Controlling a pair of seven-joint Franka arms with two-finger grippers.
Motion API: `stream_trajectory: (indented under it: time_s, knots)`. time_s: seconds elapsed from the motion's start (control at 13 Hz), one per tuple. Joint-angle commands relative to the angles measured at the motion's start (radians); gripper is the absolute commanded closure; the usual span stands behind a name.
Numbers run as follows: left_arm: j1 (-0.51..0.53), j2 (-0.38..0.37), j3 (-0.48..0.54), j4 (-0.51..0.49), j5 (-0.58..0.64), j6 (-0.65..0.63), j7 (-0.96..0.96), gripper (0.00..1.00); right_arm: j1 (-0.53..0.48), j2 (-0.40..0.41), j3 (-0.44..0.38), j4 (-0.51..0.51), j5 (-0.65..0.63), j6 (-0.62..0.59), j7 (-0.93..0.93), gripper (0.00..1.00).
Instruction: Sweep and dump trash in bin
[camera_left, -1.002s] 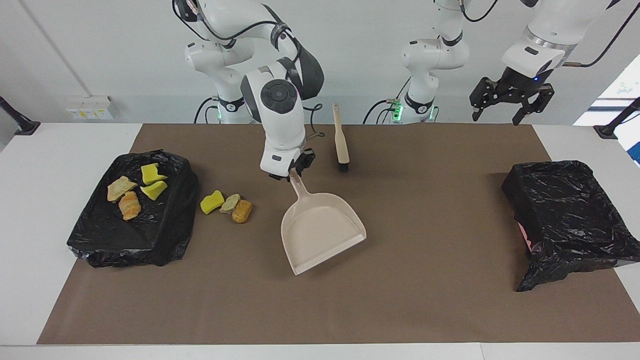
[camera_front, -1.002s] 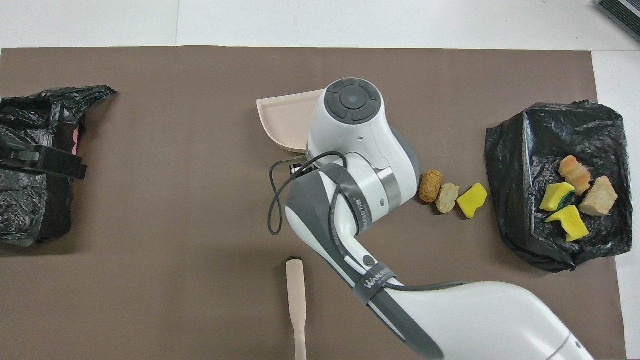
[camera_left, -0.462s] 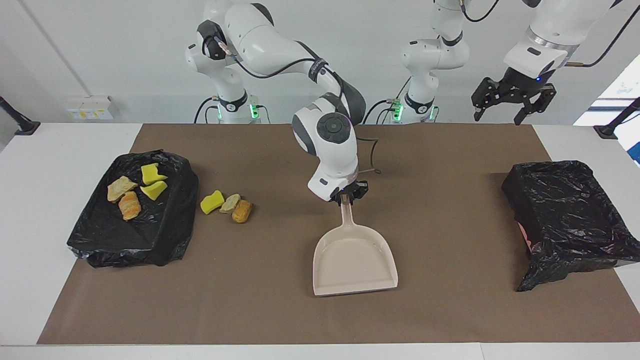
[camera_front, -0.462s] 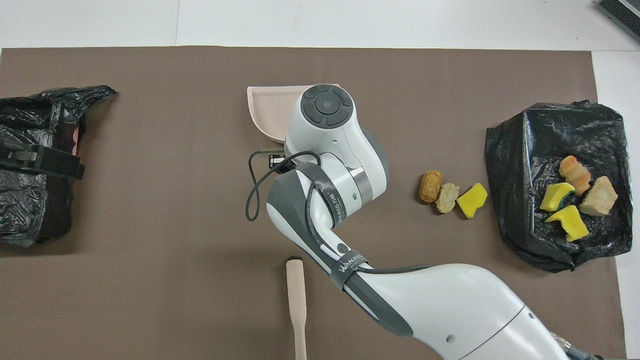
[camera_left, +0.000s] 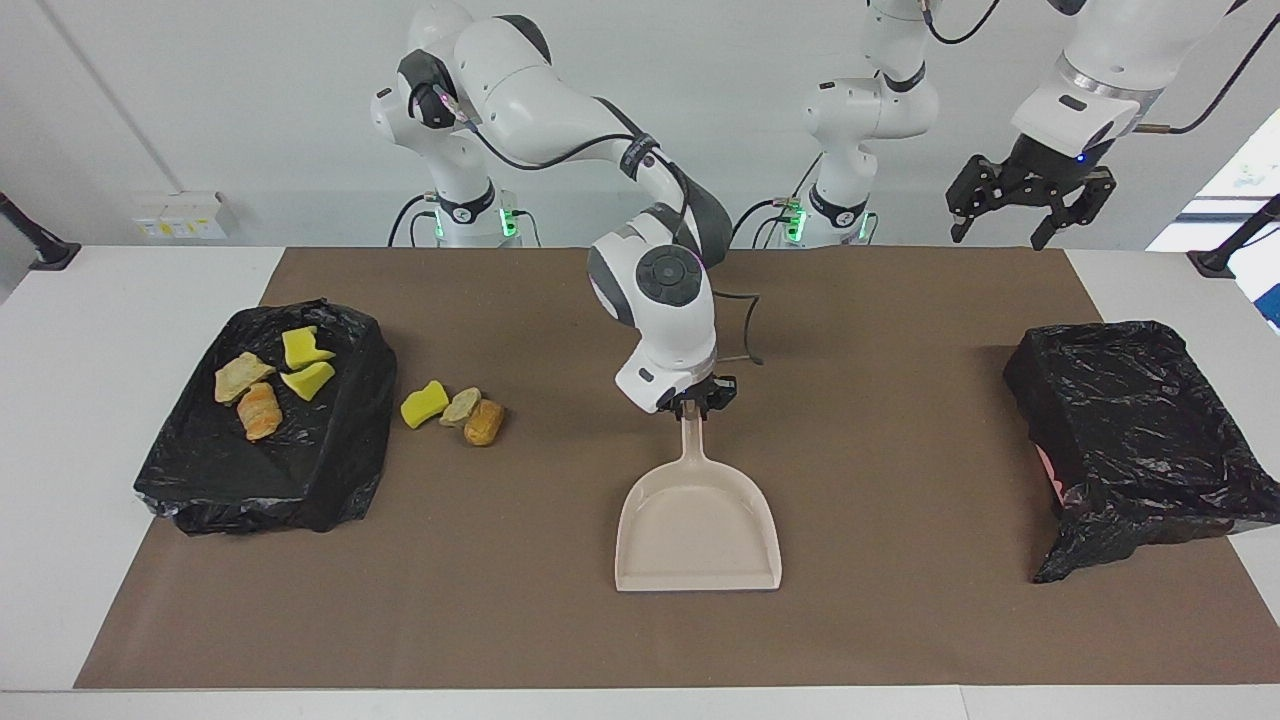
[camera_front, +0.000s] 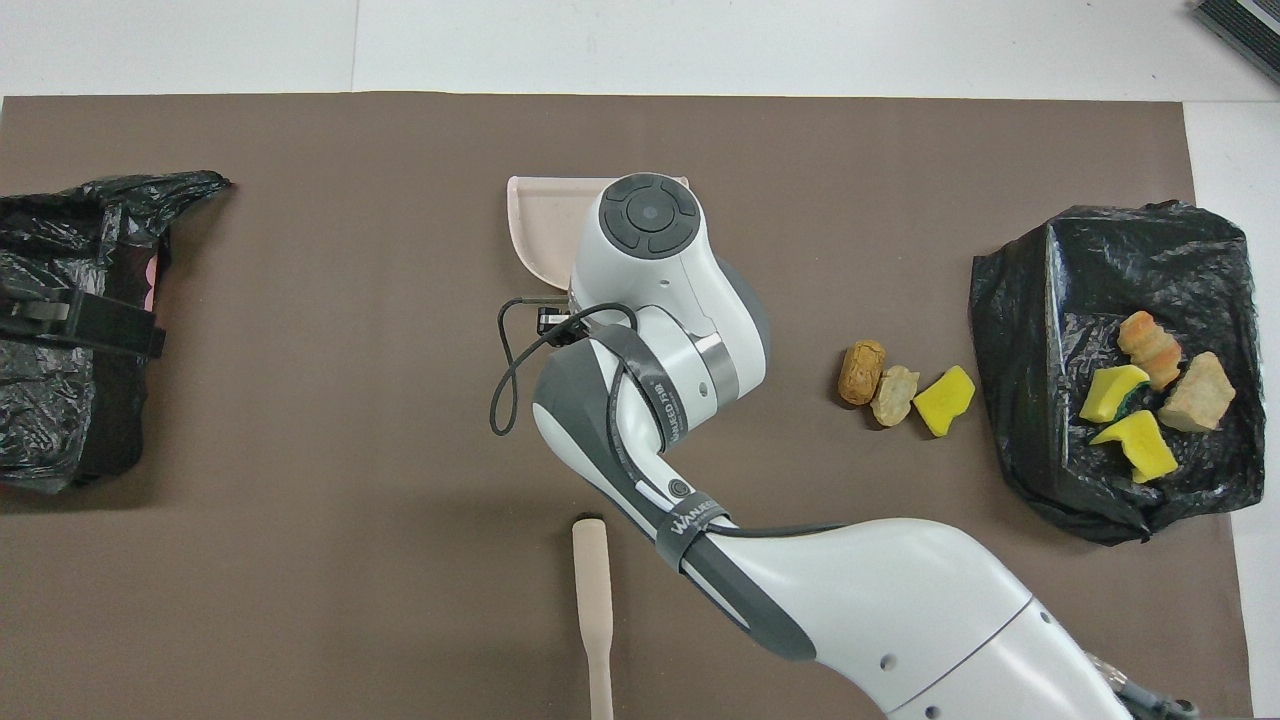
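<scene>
1. Found the dustpan (camera_left: 697, 520) flat on the brown mat (camera_left: 880, 620), handle pointing toward the robots, mouth turned away from them.
2. Found the right gripper (camera_left: 697, 405) down at the tip of that handle; could not tell whether clamped on it or letting go.
3. Found the left gripper (camera_left: 998, 235) spread wide and holding nothing, waiting high in the air over the lined bin (camera_left: 1130, 420) that sat well apart from the dustpan toward the left arm's end.
4. Located the trash in two lots. Three loose lumps (camera_left: 452, 407) (yellow sponge, pale rock-like bit, brown bread-like piece) touched in a row on the mat, near the dustpan's handle toward the right arm's end. Four more lumps (camera_left: 270, 385) already sat in the black-lined bin (camera_left: 330, 470) just beside them, farther from the dustpan.
5. Spotted the brush (camera_front: 592, 600) in the overhead view only, flat on the mat, nearer to the robots than the dustpan and untouched.
6. Judged the loose lumps light and irregular: sponge soft and springy, the others stiffer, all likely to roll or scatter under a hard push. Better swept than pinched.
7. Judged the dustpan stiff and light, best taken by the handle; likewise the brush, by its slim handle, bristles kept low.
</scene>
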Motion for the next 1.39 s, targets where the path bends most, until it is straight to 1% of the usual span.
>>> stream_trajectory:
  time_s: [0.0, 0.08, 0.23, 0.39, 0.46, 0.54, 0.69, 0.77, 0.85, 1.0, 1.08, 1.16, 1.23, 1.31]
  knots:
    - [0.015, -0.024, -0.008, -0.024, -0.007, 0.009, 0.005, 0.0, -0.01, -0.045, 0.01, 0.007, 0.035, -0.062, -0.047, 0.0]
    - [0.015, -0.023, -0.008, -0.024, -0.007, 0.015, 0.008, 0.0, -0.01, -0.065, 0.024, 0.004, 0.052, -0.08, -0.046, 0.0]
    - [0.014, -0.012, -0.008, -0.023, -0.007, 0.034, 0.008, 0.0, -0.023, -0.116, 0.024, -0.031, 0.06, -0.129, -0.049, 0.0]
    - [0.006, -0.003, -0.008, -0.024, -0.01, 0.07, 0.007, 0.0, -0.024, -0.181, 0.026, -0.063, 0.062, -0.207, -0.075, 0.0]
    - [0.003, 0.02, -0.008, -0.023, -0.01, 0.093, 0.005, 0.0, -0.016, -0.224, 0.029, -0.095, 0.062, -0.254, -0.085, 0.0]
    - [-0.001, 0.043, -0.015, -0.021, -0.007, 0.121, 0.004, 0.0, -0.008, -0.282, 0.032, -0.156, 0.065, -0.285, -0.079, 0.0]
    - [-0.041, 0.092, -0.018, -0.024, -0.006, 0.194, 0.001, 0.0, 0.003, -0.411, 0.044, -0.316, 0.129, -0.29, -0.067, 0.0]
    - [-0.067, 0.127, -0.018, -0.026, -0.003, 0.237, -0.009, 0.0, 0.009, -0.462, 0.046, -0.382, 0.153, -0.288, -0.067, 0.0]
    - [-0.098, 0.156, -0.018, -0.029, -0.001, 0.282, -0.045, 0.0, 0.045, -0.502, 0.046, -0.442, 0.158, -0.284, -0.064, 0.0]
    - [-0.156, 0.209, -0.018, -0.041, 0.002, 0.365, -0.122, 0.0, 0.091, -0.595, 0.046, -0.596, 0.176, -0.214, -0.023, 0.0]
    - [-0.185, 0.236, -0.017, -0.041, 0.004, 0.4, -0.159, 0.0, 0.12, -0.646, 0.046, -0.688, 0.193, -0.151, 0.005, 0.0]
    - [-0.201, 0.253, -0.018, -0.043, 0.004, 0.431, -0.189, 0.0, 0.136, -0.697, 0.046, -0.783, 0.228, -0.083, 0.017, 0.0]
    - [-0.237, 0.284, -0.017, -0.041, 0.007, 0.449, -0.223, 0.0, 0.159, -0.752, 0.046, -0.879, 0.273, -0.013, 0.019, 0.0]
    - [-0.277, 0.318, -0.017, -0.041, 0.042, 0.475, -0.264, 0.0, 0.185, -0.793, 0.046, -0.945, 0.296, 0.033, 0.019, 0.0]
